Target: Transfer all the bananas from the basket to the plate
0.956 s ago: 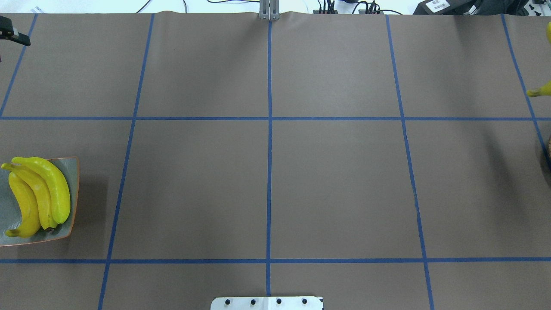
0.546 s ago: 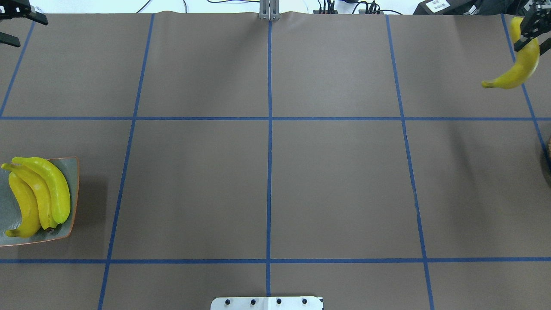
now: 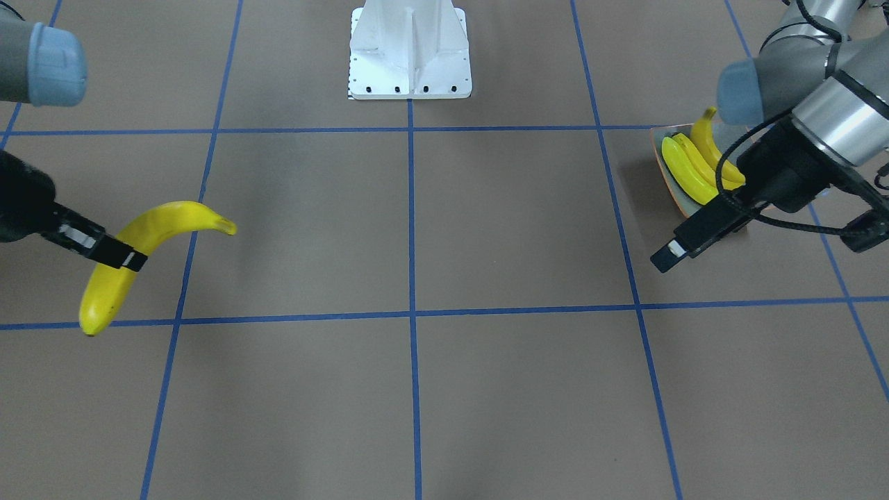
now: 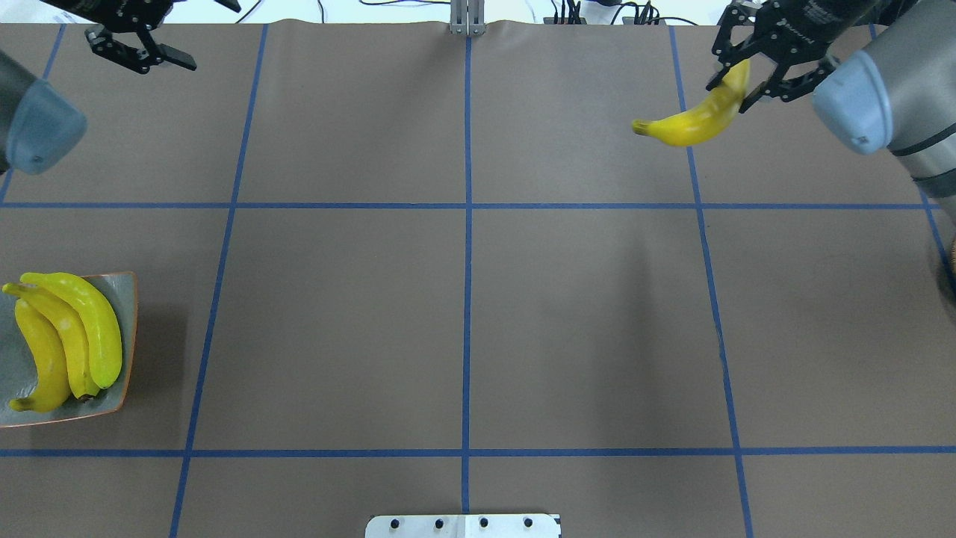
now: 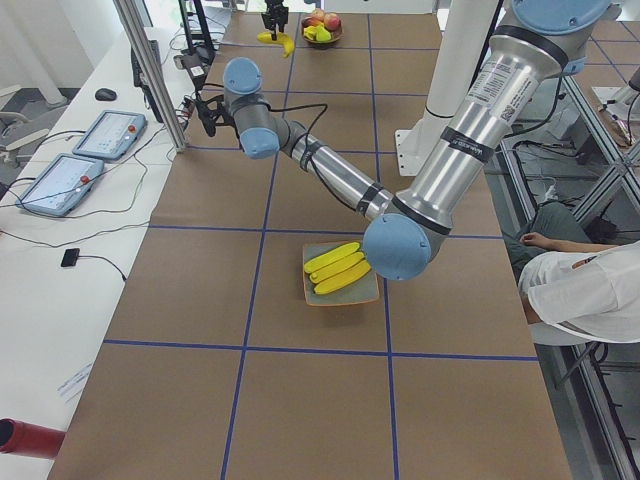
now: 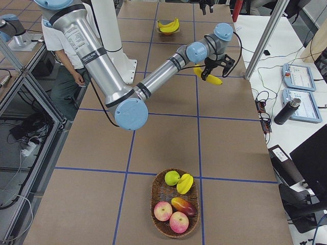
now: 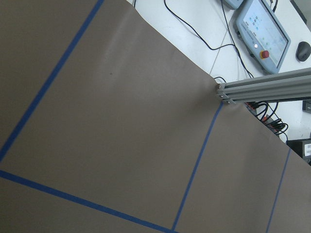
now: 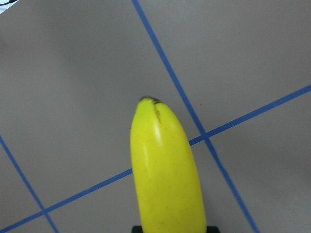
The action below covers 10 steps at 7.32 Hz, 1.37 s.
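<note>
the tabletop (image 4: 582, 314) wears a matt brown paper-like sheet, faintly creased at the far edge, crossed by smooth blue tape lines (image 4: 467, 299). the plate (image 4: 128, 299) has a shiny glazed ceramic look, and the bananas (image 4: 75, 336) on it and the held banana (image 4: 694, 119) look smooth, waxy and slightly glossy, like moulded plastic. the arms' tubes (image 6: 92, 56) are brushed silvery metal with matt grey-blue plastic caps (image 4: 851, 104), the right hand (image 4: 738, 75) is matt black, and the basket (image 6: 159, 190) is rough woven wicker.

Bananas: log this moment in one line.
right hand: shut on banana, in air | left hand: open, empty | plate: three bananas
</note>
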Available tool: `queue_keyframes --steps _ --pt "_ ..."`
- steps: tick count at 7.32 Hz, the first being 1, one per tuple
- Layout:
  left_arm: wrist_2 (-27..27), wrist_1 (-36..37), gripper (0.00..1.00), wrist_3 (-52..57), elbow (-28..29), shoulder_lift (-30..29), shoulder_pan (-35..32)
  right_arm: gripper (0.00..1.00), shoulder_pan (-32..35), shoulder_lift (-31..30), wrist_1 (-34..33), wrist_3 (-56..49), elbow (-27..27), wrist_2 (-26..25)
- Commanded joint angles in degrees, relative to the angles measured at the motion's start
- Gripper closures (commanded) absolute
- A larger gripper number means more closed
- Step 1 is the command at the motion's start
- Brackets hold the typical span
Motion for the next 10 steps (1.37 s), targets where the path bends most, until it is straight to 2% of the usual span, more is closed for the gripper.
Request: queue_keyframes --steps 1,2,5,7,10 --pt "8.38 -0.32 0.01 -9.38 0.31 -4.65 6.32 1.00 -6.17 4.64 6.47 21.25 -0.42 -3.38" --pt "13.04 -0.24 0.01 -13.16 0.31 -6.76 9.14 1.00 -8.72 7.20 6.39 26.37 -0.60 -5.49" --pt "19.21 -0.32 0.01 -19.08 1.36 -11.42 12.40 1.00 -12.42 14.59 6.48 41.75 -4.55 -8.14" --pt "21.69 -0.50 0.00 -21.10 3.02 -13.97 13.21 1.00 -14.02 17.58 6.48 52.30 -6.05 -10.61" --pt "23.10 -0.59 0.00 -22.08 3.21 -14.51 13.56 1.00 -14.20 18.47 9.62 57.00 -6.31 -10.53"
